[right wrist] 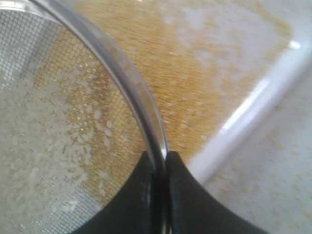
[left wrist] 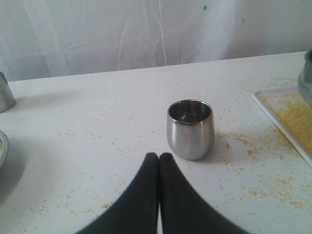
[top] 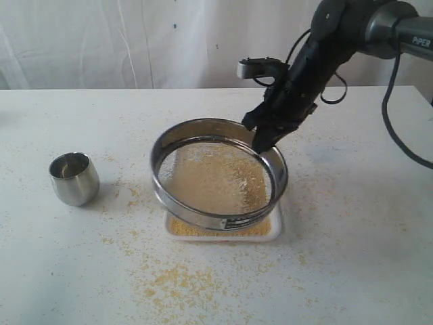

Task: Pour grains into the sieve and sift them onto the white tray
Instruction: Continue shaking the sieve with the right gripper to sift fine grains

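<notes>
The sieve (top: pixel 177 139), a wide steel ring with a mesh bottom, hangs tilted above the white tray (top: pixel 276 231). My right gripper (top: pixel 265 141) is shut on its far right wall, one finger inside and one outside (right wrist: pixel 158 158). Pale coarse grains (right wrist: pixel 44 146) lie on the mesh. Fine yellow grains (right wrist: pixel 204 63) cover the white tray (right wrist: pixel 253 112) below. My left gripper (left wrist: pixel 159 157) is shut with nothing in it, held level well above the table, short of the small steel cup (left wrist: pixel 190 127). The left arm is out of the exterior view.
The small steel cup (top: pixel 74 177) stands upright at the left of the table. Yellow grains (top: pixel 177 279) are scattered over the table in front of the tray. Another steel object (left wrist: pixel 5 92) stands at the far edge of the left wrist view. A white curtain hangs behind.
</notes>
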Controlling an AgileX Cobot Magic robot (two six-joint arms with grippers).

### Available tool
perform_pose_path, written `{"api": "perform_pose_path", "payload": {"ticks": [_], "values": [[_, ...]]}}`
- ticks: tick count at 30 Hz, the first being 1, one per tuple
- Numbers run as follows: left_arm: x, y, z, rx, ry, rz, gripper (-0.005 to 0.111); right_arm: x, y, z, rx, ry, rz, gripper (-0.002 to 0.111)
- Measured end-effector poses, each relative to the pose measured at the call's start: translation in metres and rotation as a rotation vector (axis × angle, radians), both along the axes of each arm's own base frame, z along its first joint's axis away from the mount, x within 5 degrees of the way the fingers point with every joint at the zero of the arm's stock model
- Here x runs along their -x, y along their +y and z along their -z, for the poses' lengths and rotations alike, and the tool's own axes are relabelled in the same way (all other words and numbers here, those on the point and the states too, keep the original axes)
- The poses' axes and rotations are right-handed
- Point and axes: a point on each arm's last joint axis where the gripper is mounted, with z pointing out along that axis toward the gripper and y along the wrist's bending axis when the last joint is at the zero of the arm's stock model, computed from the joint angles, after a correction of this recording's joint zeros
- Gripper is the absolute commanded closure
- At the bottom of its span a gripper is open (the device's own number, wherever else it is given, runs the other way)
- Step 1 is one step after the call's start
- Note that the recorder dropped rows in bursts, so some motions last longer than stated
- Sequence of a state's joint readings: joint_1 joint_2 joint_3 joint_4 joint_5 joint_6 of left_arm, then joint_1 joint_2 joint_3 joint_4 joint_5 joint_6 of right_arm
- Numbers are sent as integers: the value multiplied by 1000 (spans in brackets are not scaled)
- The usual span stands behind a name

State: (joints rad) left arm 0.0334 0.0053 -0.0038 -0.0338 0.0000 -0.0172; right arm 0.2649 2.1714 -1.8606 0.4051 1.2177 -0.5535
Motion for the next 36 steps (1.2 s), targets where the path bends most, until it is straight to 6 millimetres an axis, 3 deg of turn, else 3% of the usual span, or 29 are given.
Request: {"api": "perform_pose_path", "payload": {"ticks": [2, 6, 8, 12, 14, 18, 20, 24, 26, 29, 31, 34, 36], "values": [[0, 0, 0, 0, 0, 0, 107, -1, 1, -1, 56, -14, 72, 108], [0, 0, 0, 0, 0, 0, 107, -13, -24, 4, 234, -64, 314, 108], [0, 0, 0, 0, 0, 0, 107, -13, -26, 5, 174, -48, 237, 108], [0, 0, 0, 0, 0, 0, 107, -1, 2, -2, -39, 0, 11, 108], [0, 0, 0, 0, 0, 0, 107, -1, 4, -3, 18, -14, 101, 108], [0, 0, 0, 0, 0, 0, 107, -13, -23, 3, 225, -77, 280, 108], [0, 0, 0, 0, 0, 0, 107, -12, -26, 5, 185, -49, 201, 108], [0, 0, 0, 0, 0, 0, 107, -2, -3, 1, 26, 1, 36, 108], [0, 0, 0, 0, 0, 0, 107, -4, -2, 1, 93, -21, 149, 108], [0, 0, 0, 0, 0, 0, 107, -13, -20, 3, 219, -75, 319, 108], [0, 0, 0, 0, 0, 0, 107, -15, -27, 5, 191, -66, 289, 108], [0, 0, 0, 0, 0, 0, 107, -6, -9, 1, 30, -20, 79, 108], [0, 0, 0, 0, 0, 0, 107, -4, 0, 0, 26, -25, 88, 108]]}}
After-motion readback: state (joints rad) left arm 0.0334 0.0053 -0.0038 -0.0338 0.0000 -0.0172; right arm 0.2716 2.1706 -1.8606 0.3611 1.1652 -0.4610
